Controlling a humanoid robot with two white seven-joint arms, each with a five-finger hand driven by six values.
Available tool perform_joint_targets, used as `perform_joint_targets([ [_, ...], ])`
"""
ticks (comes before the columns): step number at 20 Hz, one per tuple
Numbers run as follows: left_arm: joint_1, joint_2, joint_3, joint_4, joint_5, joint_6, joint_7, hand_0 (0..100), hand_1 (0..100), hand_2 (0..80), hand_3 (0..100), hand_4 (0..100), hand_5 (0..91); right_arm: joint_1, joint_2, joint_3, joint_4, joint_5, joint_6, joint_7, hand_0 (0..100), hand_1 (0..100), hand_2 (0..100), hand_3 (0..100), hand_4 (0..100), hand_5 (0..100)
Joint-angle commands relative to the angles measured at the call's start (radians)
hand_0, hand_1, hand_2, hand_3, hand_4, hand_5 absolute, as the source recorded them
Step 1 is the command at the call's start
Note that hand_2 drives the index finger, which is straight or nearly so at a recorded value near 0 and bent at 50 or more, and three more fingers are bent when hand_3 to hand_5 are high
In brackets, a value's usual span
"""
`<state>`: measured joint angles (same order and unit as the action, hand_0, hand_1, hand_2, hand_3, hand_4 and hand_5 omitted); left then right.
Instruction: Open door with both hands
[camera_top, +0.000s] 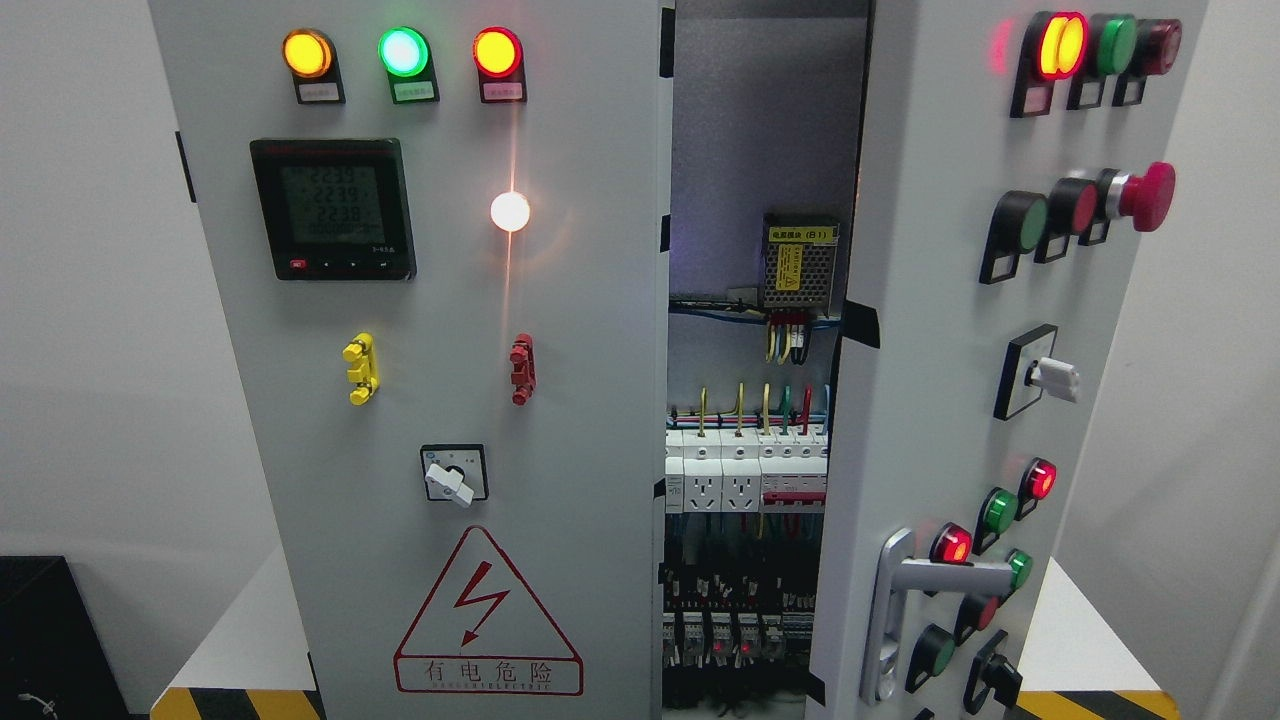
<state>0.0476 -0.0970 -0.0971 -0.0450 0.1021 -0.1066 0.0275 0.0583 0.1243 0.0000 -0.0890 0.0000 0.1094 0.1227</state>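
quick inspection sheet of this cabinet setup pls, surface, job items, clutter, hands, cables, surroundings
surface: white tabletop under the cabinet, hazard striping along its front edge.
job's things: right door swung partly open, silver lever handle low on it; left door looks closed, with a lit meter and a warning triangle.
clutter: nothing seen.
grippers: neither hand in view.
cables: coloured wires run to the breakers inside the opening; blue wires below the power supply.
surroundings: plain white walls; a dark box at lower left.
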Motion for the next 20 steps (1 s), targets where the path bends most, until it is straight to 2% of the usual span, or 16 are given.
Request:
perform_joint_targets([
  [1,0.0,0.0,-0.001,-0.001,0.001,0.001,0.0,0,0,0.0,0,0,0.0,0.0,0.0,0.031,0.0,-0.029,0.0,0.0,0,0,0,0,0,0],
  [8,0.012,0.006,-0.003,-0.031,-0.001,-0.001,0.0,0,0,0.0,0,0,0.0,0.0,0.0,0.031,0.0,-0.029,0.0,0.0,0,0,0,0,0,0],
  [11,0.066,0.025,-0.003,-0.169,-0.001,-0.001,0.0,0,0,0.0,0,0,0.0,0.0,0.0,0.031,0.0,-0.029,0.0,0.0,0,0,0,0,0,0],
  [15,0.139,0.095,-0.018,-0.392,-0.001,-0.002,0.0,0,0,0.0,0,0,0.0,0.0,0.0,0.031,0.0,-0.029,0.0,0.0,0,0,0,0,0,0],
  [17,0.166,0.127,-0.067,-0.482,-0.001,-0.017,0.0,0,0,0.0,0,0,0.0,0.0,0.0,0.031,0.0,-0.029,0.0,0.0,0,0,0,0,0,0],
  [20,0.207,0.232,-0.225,-0.652,0.001,-0.079,0.0,0,0,0.0,0,0,0.0,0.0,0.0,0.031,0.0,-0.029,0.0,0.0,0,0,0,0,0,0],
])
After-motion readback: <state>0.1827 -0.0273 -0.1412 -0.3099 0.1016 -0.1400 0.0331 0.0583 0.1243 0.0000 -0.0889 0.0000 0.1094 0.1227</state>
